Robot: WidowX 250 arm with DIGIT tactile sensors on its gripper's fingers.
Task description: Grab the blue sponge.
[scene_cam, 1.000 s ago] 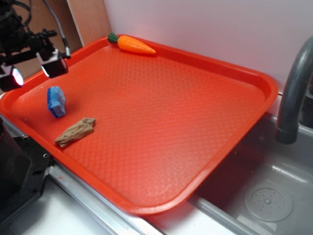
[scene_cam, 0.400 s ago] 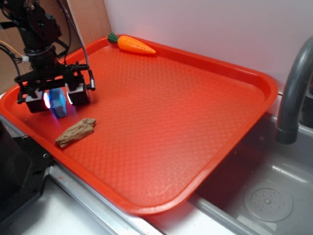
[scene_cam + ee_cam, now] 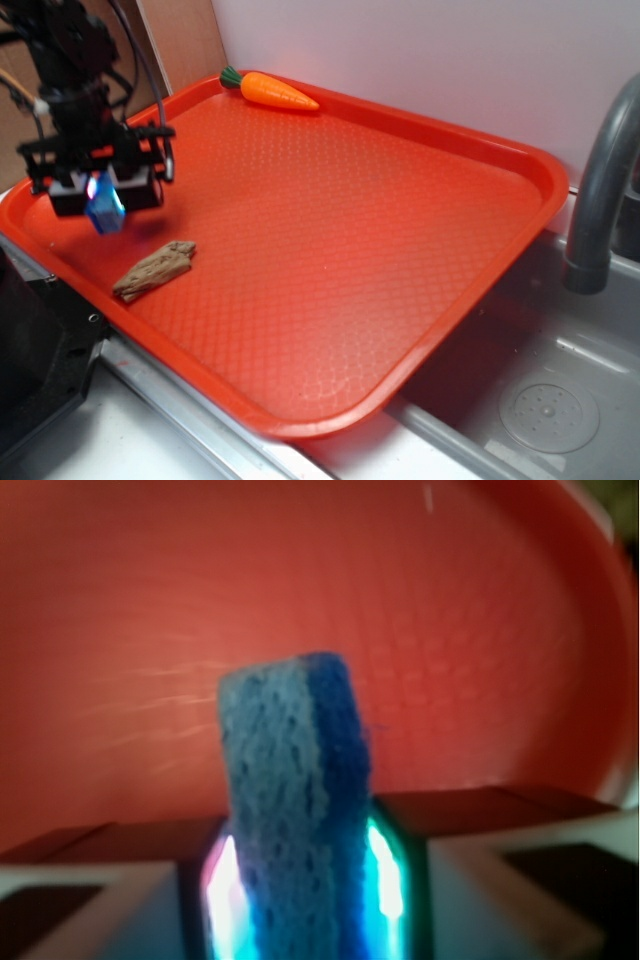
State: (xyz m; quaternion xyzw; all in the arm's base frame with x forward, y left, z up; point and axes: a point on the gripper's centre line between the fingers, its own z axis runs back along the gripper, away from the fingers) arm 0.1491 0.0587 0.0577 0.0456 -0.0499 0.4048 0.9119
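Where the exterior view looks down across the scene, we see one large orange-red plastic tray [image 3: 330,260] with a fine diamond-textured floor and a raised rim, our landmark throughout. Beyond its far edge rises a pale wall; off its right side lies a grey metal sink basin [image 3: 545,400] with one dark grey curved faucet [image 3: 600,190], and past its far-left corner stands a brown wooden panel [image 3: 185,40]. At the tray's left edge we find the black robot gripper [image 3: 103,190], its two fingers clamped on the small bright-blue rectangular sponge [image 3: 104,210], which hangs between them just above the tray floor, its lower end poking out beneath the fingers. Near the tray's front-left rim lies one brown wood-like chunk [image 3: 154,270], a little below the sponge and apart from it. One orange toy carrot with a green top [image 3: 270,89] rests at the tray's far-left corner against the rim.

In the wrist view we look along the gripper [image 3: 300,880] towards the tray [image 3: 480,630], which fills the blurred background. The sponge [image 3: 295,810] stands upright in the middle, rough and porous on its paler blue face, deeper blue along its right edge. We count two light-grey fingers [image 3: 500,880], one pressed against each side of it, with coloured light glowing at both contacts.
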